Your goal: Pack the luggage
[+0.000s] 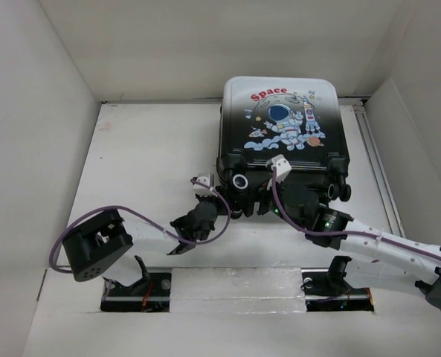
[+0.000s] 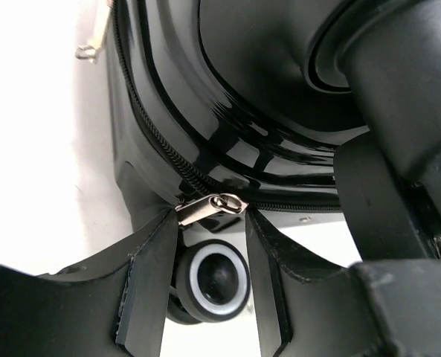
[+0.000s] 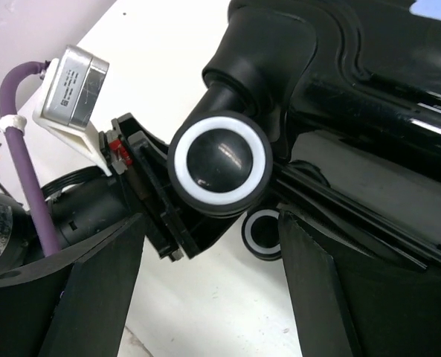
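Luggage [image 1: 279, 111], one piece, is lying flat with its astronaut print facing up, and two arms are pointing at its wheeled 6 o'clock edge. Nearest, the left arm is angling out toward 9 o'clock, then doubling back toward 2 o'clock. The right arm is lying low, running from 4 o'clock toward 10 o'clock. The left gripper [image 2: 210, 227] is sitting at the shell's 7 o'clock corner with its jaws apart, and one metal zipper pull [image 2: 211, 207] is lying across the gap at their tips. The right gripper [image 3: 209, 223] is standing wide apart just short of two white-ringed wheels [image 3: 220, 163]. Beyond them, the shell is extending toward 12 o'clock on the white table [image 1: 146, 163].
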Available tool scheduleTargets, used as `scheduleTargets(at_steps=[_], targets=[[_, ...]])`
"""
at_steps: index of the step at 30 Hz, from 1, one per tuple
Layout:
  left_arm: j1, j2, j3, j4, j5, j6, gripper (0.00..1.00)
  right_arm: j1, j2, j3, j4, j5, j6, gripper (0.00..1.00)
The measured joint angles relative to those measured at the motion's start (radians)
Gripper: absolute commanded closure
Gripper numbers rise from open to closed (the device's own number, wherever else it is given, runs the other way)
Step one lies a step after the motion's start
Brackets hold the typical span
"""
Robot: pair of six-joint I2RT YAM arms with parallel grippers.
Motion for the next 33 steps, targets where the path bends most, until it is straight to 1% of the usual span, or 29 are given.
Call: scheduleTargets(at_steps=[4, 8, 13, 14, 16, 17, 22, 24, 28, 29, 31, 33], targets=[[-0.002, 0.034, 0.005, 0.047, -0.048, 0.040, 0.62, 0.000, -0.003, -0.006, 0.008, -0.013, 0.000, 0.22], [-0.004, 0.065, 0.007, 0.085, -0.080, 0.070, 0.58, -0.006, -0.005, -0.006, 0.013, -0.022, -0.001, 0.22], [-0.007, 0.098, 0.011, 0.128, -0.116, 0.097, 0.56, -0.011, -0.005, -0.006, 0.013, -0.029, -0.002, 0.22], [-0.007, 0.100, 0.013, 0.130, -0.121, 0.099, 0.55, -0.011, -0.005, -0.006, 0.013, -0.030, -0.003, 0.22], [-0.007, 0.101, 0.014, 0.129, -0.129, 0.102, 0.48, -0.011, -0.005, -0.006, 0.013, -0.031, -0.003, 0.22], [-0.006, 0.101, 0.014, 0.128, -0.136, 0.108, 0.46, -0.011, -0.005, -0.006, 0.013, -0.031, -0.003, 0.22], [0.004, 0.127, 0.018, 0.162, -0.142, 0.141, 0.46, -0.011, -0.005, -0.021, 0.028, -0.040, -0.003, 0.23], [0.014, 0.149, 0.025, 0.189, -0.141, 0.153, 0.48, -0.011, -0.007, -0.029, 0.029, -0.043, -0.003, 0.23], [0.033, 0.203, 0.047, 0.260, -0.133, 0.182, 0.61, -0.011, -0.024, -0.039, 0.032, -0.050, -0.002, 0.24], [0.035, 0.213, 0.051, 0.275, -0.130, 0.192, 0.67, -0.011, -0.031, -0.039, 0.035, -0.051, 0.000, 0.24], [0.036, 0.228, 0.055, 0.303, -0.123, 0.205, 0.75, -0.012, -0.046, -0.042, 0.038, -0.052, 0.002, 0.24], [0.036, 0.241, 0.056, 0.332, -0.110, 0.218, 0.87, -0.012, -0.064, -0.045, 0.040, -0.052, 0.005, 0.24]])
